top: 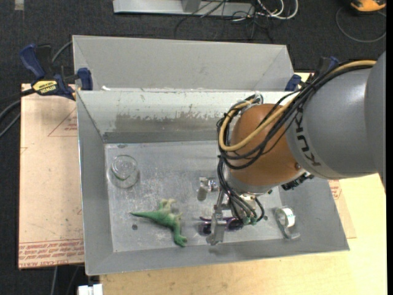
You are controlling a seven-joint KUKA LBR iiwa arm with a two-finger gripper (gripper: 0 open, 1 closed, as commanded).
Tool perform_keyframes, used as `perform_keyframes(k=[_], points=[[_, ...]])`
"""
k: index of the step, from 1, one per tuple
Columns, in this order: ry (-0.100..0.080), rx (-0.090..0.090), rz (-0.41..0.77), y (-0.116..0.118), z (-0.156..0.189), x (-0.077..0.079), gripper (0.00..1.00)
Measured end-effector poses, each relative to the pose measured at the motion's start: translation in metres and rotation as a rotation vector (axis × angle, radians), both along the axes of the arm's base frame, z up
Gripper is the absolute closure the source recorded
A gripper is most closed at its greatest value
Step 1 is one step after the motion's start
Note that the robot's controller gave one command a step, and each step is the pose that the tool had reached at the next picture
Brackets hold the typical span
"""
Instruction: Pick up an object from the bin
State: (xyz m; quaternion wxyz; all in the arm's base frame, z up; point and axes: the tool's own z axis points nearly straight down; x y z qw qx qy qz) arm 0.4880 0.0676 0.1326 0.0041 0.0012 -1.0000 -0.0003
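My gripper (pixel 210 214) hangs low over the front middle of the bin, below the orange wrist cover. One metal fingertip (pixel 204 189) shows toward the back and the other (pixel 214 235) toward the front, with a gap between them, so it is open. A small purple thing (pixel 206 227) lies on the floor right by the front fingertip, partly hidden by the fingers and cables. A green toy dinosaur (pixel 164 217) lies just left of the gripper, its tail pointing left. It is apart from the fingers.
A clear plastic cup (pixel 123 170) stands at the left of the bin floor. A silvery ring-shaped thing (pixel 285 220) lies at the front right, beside the arm. The arm and its cables cover the right middle of the bin.
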Motion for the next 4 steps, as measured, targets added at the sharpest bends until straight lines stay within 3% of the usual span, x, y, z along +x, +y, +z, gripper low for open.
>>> perform_keyframes(k=[1,2,3,4], points=[[-0.008,0.001,-0.003,0.000,0.004,0.002,0.00],[-0.005,0.002,0.139,-0.055,-0.051,0.018,0.00],[-0.010,0.000,-0.407,-0.045,-0.062,0.043,1.00],[-0.010,0.000,-0.408,-0.045,-0.062,0.043,1.00]])
